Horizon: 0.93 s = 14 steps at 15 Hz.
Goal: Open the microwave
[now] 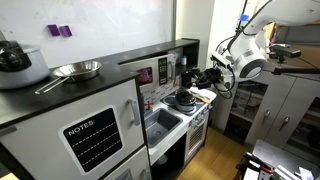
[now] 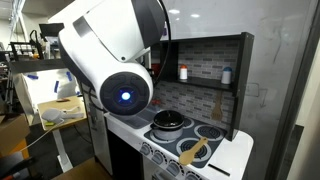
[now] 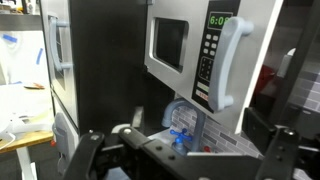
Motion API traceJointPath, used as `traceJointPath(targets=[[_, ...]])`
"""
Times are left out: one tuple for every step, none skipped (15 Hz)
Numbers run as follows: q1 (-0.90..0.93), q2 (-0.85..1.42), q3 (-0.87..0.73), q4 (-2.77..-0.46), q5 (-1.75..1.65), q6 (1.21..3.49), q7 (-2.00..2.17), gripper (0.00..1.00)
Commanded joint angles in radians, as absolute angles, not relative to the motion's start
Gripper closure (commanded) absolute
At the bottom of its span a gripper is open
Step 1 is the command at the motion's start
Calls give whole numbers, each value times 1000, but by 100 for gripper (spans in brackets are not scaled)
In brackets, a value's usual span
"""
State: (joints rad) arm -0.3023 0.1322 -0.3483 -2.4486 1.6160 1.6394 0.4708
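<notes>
Wrist view: microwave (image 3: pixel 190 55) fills the upper middle of the frame, seen at an angle, with a dark window (image 3: pixel 168 43) on the left. To its right are a keypad strip with a green display and then a pale grey-blue handle (image 3: pixel 228 65). Hand (image 3: pixel 182 158) sits low in the frame with its fingers (image 3: pixel 86 155) spread wide. Nothing is between them and they touch nothing. The microwave is in front of and above the hand, clearly apart from it. A faucet (image 3: pixel 178 118) shows below the microwave.

Exterior views:
- Microwave (image 1: pixel 150 72) sits in the upper part of the toy kitchen, above the sink (image 1: pixel 160 122), with a black strip on its right side.
- Hand (image 1: pixel 194 78) is to the right of the microwave at about its height, pointing toward it with a gap between them.
- Cannot tell from any view whether the door is shut or slightly ajar.
- Pot (image 1: pixel 182 98) stands on the stove below the hand – also seen at (image 2: pixel 170 122).
- Pan (image 1: pixel 76 70) lies on the black desk (image 1: pixel 40 100) – well left of the microwave.
- Arm (image 2: pixel 110 60) blocks the upper left of the frame, and the hand and microwave are hidden there.
</notes>
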Motion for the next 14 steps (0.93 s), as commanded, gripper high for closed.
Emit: traceJointPath(targets=[[-323, 75, -364, -2506, 1655, 1695, 437, 0], [-328, 70, -370, -2507, 1660, 1704, 432, 0], [-333, 73, -374, -2500, 1668, 1707, 425, 0], [-336, 74, -377, -2492, 1679, 1710, 422, 0], [-338, 78, -379, -2480, 1685, 1711, 422, 0], [-339, 83, -378, -2466, 1691, 1710, 423, 0], [-339, 87, -376, -2452, 1695, 1707, 425, 0], [-338, 91, -374, -2437, 1699, 1703, 427, 0], [-336, 96, -372, -2420, 1698, 1700, 429, 0], [-334, 102, -369, -2402, 1695, 1697, 432, 0], [-332, 109, -365, -2383, 1692, 1690, 434, 0], [-330, 114, -361, -2367, 1690, 1687, 437, 0], [-328, 120, -354, -2351, 1688, 1684, 439, 0], [-325, 125, -349, -2337, 1686, 1682, 439, 0]])
